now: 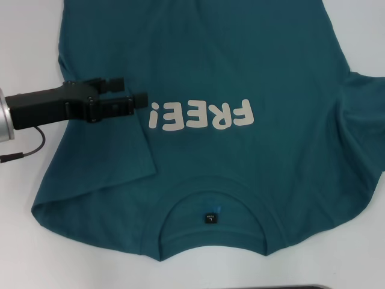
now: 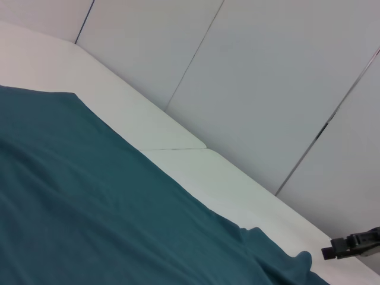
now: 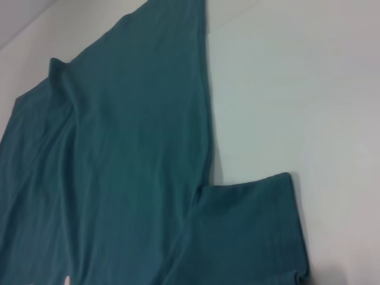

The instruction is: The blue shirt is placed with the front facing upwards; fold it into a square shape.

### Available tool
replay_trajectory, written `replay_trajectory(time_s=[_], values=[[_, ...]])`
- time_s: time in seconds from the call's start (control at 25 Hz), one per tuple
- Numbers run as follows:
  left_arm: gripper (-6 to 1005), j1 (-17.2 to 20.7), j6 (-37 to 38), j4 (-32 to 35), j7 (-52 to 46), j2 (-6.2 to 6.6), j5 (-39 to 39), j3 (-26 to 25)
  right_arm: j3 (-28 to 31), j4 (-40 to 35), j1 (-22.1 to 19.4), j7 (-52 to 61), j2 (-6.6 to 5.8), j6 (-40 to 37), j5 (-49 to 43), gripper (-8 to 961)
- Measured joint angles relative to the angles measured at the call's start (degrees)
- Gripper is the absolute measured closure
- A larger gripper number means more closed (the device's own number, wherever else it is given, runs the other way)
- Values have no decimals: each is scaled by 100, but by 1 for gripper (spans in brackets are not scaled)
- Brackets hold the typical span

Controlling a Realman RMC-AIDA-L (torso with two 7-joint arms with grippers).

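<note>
Blue shirt (image 1: 240, 66) spread front-up on the white table (image 1: 30, 48), collar (image 1: 213, 198) nearest the camera. Left gripper (image 1: 133, 91), fingers parted, reaches in from the shirt's left side and hovers just left of the off-white "FREE!" lettering (image 1: 201, 115). A small black neck label (image 1: 209, 217) sits inside the collar.

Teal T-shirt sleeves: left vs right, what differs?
The dark teal cotton T-shirt's left sleeve is folded inward, flat over the body; the right sleeve sticks outward, rumpled. The black left end effector, open, is above the left sleeve; none shows over the right sleeve. Both are plain teal fabric.
</note>
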Motion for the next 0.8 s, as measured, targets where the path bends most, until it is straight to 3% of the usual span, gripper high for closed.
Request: replay_trajectory(time_s=[0.32,0.8], values=[[95,-5,-15,11,3,16,102,0,0,-195,106,-224,96,-327,31,195],[96,-5,-13,9,-16,10,151,1,-21,-419,259,-370,100,-560,33,195]])
